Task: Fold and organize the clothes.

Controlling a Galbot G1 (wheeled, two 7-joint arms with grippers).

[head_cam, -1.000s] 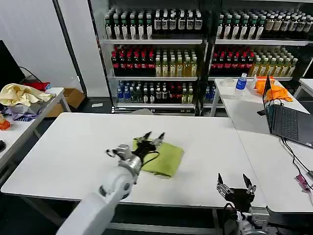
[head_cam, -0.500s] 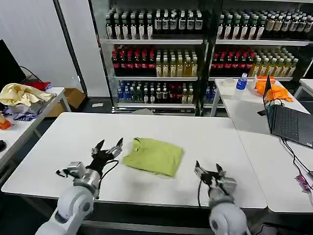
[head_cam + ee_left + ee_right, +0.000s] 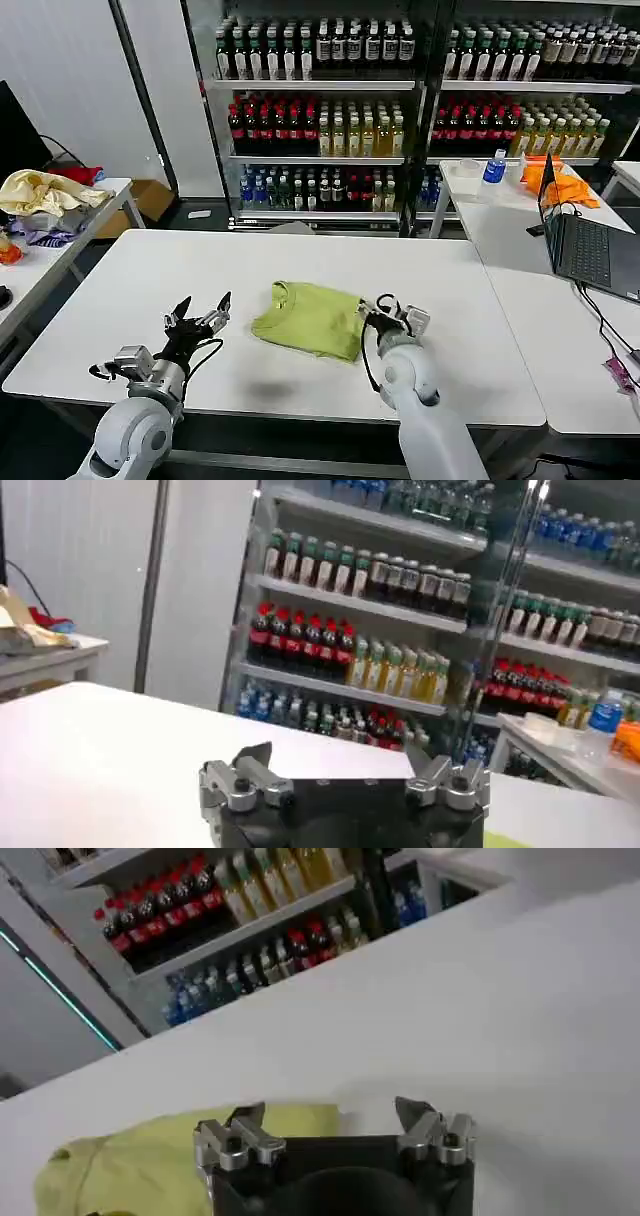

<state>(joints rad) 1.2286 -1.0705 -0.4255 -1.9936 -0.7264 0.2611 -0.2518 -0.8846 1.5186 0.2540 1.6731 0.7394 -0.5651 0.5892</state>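
Observation:
The lime-green T-shirt [image 3: 312,318] lies folded into a small rectangle on the white table [image 3: 140,290], its ribbed neck at the far left corner. My right gripper [image 3: 390,311] stands open at the shirt's right edge, nothing between its fingers. In the right wrist view the green T-shirt [image 3: 130,1158] lies just past the right gripper [image 3: 328,1116]. My left gripper [image 3: 200,314] is open too, off to the left of the shirt above bare table. The left wrist view shows the left gripper [image 3: 340,765] with jaws spread over the white tabletop.
A side table [image 3: 100,195] at the far left carries a heap of pale yellow and grey clothes [image 3: 45,195]. To the right, a laptop [image 3: 585,245], an orange cloth [image 3: 560,185] and a blue-capped bottle [image 3: 492,167] sit on another table. Shelves of drink bottles [image 3: 320,125] stand behind.
My left gripper came off the shirt and drew back to the left and nearer. My right gripper travelled from the table's near edge up to the shirt's right edge.

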